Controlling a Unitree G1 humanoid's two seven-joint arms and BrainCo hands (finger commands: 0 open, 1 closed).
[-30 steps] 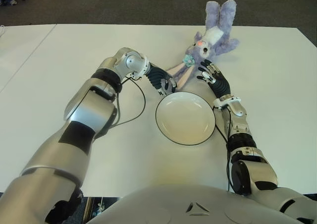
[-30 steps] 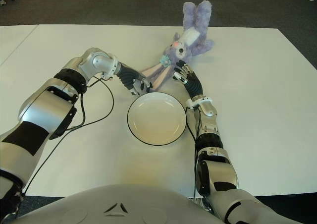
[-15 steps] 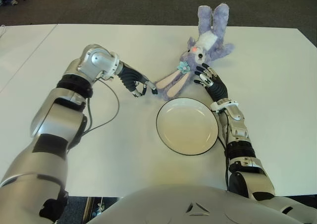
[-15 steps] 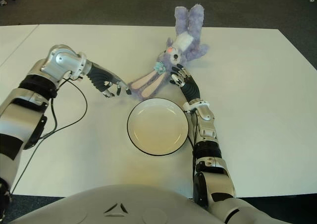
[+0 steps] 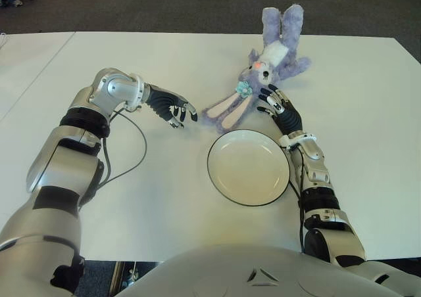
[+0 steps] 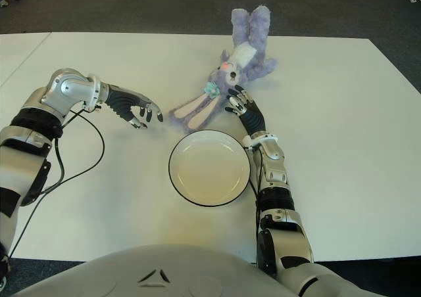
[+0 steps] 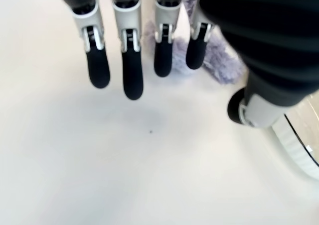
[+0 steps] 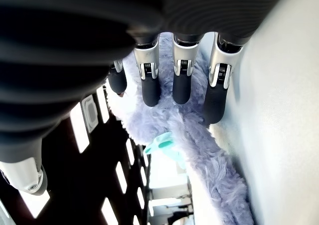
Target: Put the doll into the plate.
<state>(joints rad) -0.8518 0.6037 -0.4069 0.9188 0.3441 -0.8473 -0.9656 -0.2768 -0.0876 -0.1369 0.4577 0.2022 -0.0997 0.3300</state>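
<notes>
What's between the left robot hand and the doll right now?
Only bare white table: the eye views show an open gap between the left robot hand and the plush bunny doll.

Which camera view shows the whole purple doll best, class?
The left eye view: the doll shows whole, beyond the plate, ears to legs. The right eye view shows nearly the same. The right wrist view gives only close fur past the right hand; the left wrist view, a corner of fur.

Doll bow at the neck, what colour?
Light teal, against the lavender fur of the doll. The bow shows best in the left eye view.
</notes>
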